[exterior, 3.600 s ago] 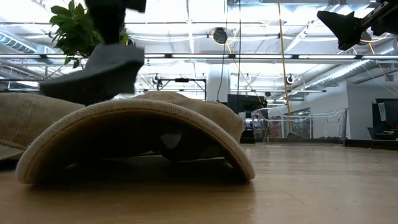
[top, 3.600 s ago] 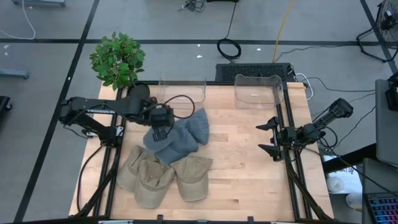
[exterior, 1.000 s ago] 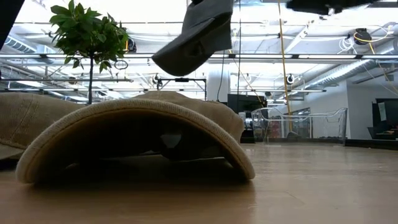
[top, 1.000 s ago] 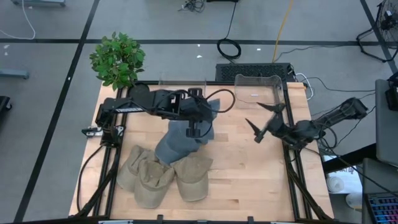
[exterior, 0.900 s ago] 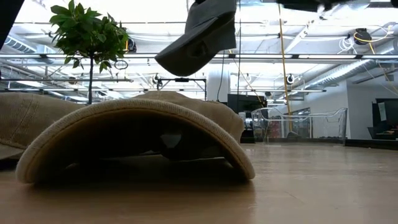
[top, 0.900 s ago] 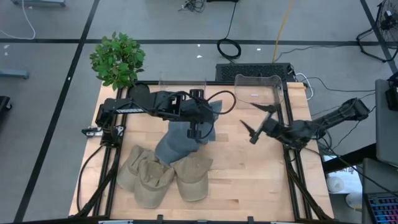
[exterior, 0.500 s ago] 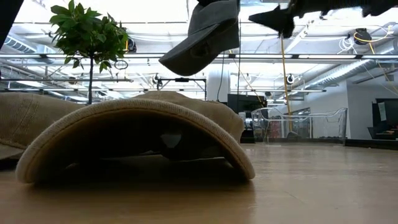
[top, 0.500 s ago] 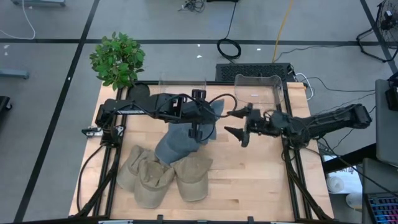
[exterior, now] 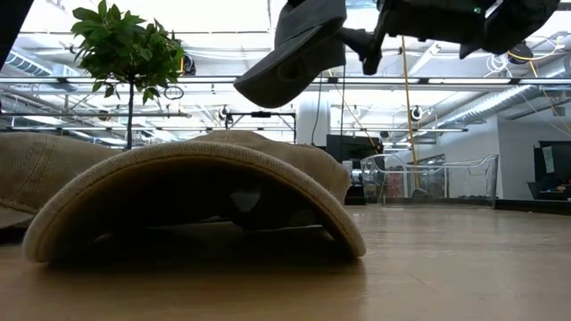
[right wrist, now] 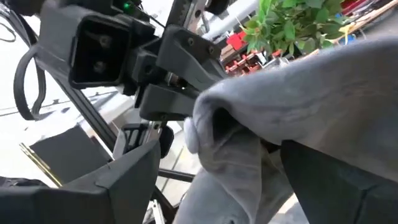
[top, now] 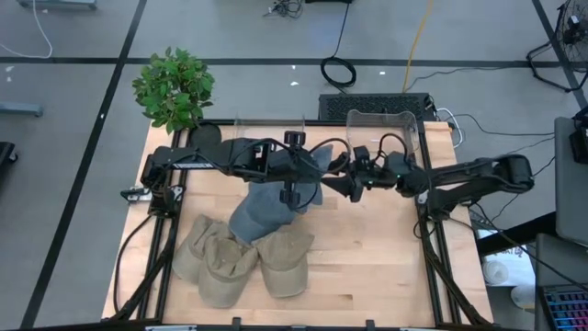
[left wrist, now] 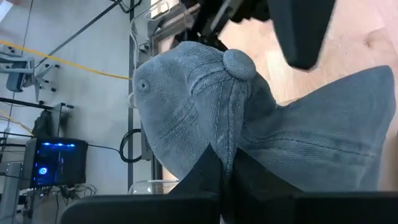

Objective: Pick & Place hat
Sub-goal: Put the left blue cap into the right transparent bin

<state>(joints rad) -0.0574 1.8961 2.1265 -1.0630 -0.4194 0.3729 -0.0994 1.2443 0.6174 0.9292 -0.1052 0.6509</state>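
My left gripper (top: pixel 292 191) is shut on a grey cap (top: pixel 308 167) and holds it high over the middle of the table. In the low view the grey cap (exterior: pixel 294 45) hangs at the top, brim slanting down. My right gripper (top: pixel 338 179) reaches in level from the table's right, open. In the right wrist view its fingers (right wrist: pixel 124 180) stand on either side of the cap's crown (right wrist: pixel 249 118). A second grey cap (top: pixel 246 222) lies on the table below. Three tan caps (top: pixel 225 268) lie near the front edge. My left gripper pinches a fold of the crown cloth (left wrist: pixel 231 127) just below the top button (left wrist: pixel 238 62), its fingers closed together on it. The cap is lifted clear of the table and hangs tilted, brim lower than crown. My right gripper: I cannot tell whether its fingers touch the crown between them.
Two clear bins (top: pixel 269 131) (top: pixel 381 129) stand at the table's far edge, a potted plant (top: pixel 175 87) at the far left corner. A tan cap (exterior: pixel 196 196) fills the low view's foreground. Bare wood (top: pixel 377 257) lies on the right half of the table.
My right gripper has swept from the table's right side toward the left, staying open, and now has its fingers around the held cap's crown. My left gripper has carried the grey cap well up and toward the right.
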